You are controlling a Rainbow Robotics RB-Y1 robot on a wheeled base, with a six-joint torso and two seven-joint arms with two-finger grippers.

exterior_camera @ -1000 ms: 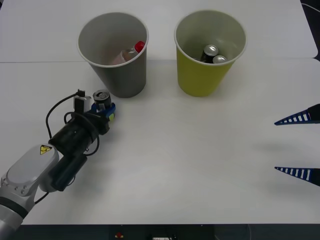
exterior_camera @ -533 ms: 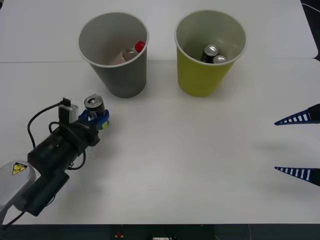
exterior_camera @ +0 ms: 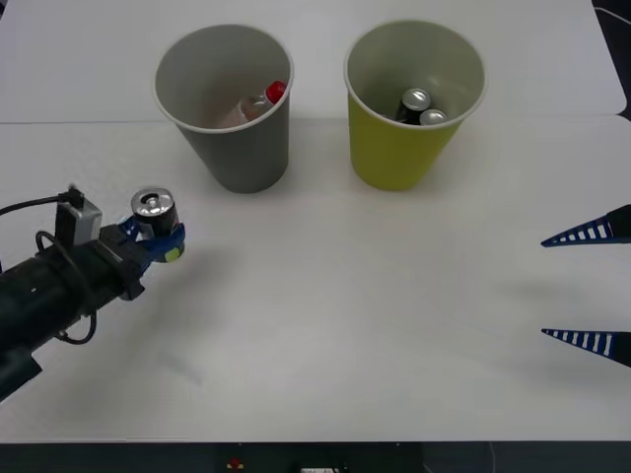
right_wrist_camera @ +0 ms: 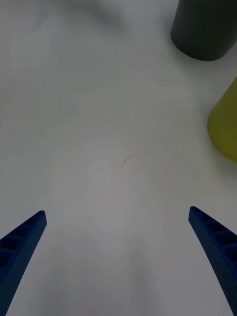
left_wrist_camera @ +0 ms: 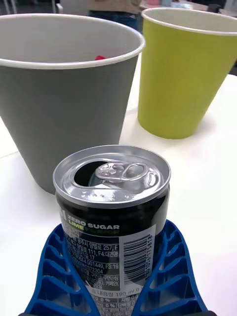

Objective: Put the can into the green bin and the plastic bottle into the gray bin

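Pictured at the table's (exterior_camera: 325, 325) left side: the left gripper (exterior_camera: 156, 239), blue fingers (left_wrist_camera: 173, 276) pinched on the can (exterior_camera: 154, 211), held upright with its silver top and pull tab facing up. Seen from the left wrist, the same can (left_wrist_camera: 112, 217) clasped on both sides by ribbed fingers, opening already popped, dark body with a white label and barcode. Just beyond it, the gray bin (exterior_camera: 225, 103), and to that bin's right the green bin (exterior_camera: 412, 99), both upright and standing apart from each other on the white table. Inside the gray bin, leaning against the wall, the bottle (exterior_camera: 254, 106) with its red cap up. Inside the green bin, two more cans (exterior_camera: 422, 106) with silver tops showing. At the table's right edge, the right gripper (exterior_camera: 592, 288), fingers spread wide with nothing between them, well apart from both bins. From the right wrist, the same spread blue fingers (right_wrist_camera: 22, 247) over bare table, with the gray bin's base (right_wrist_camera: 205, 27) and the green bin's side (right_wrist_camera: 224, 126) farther off
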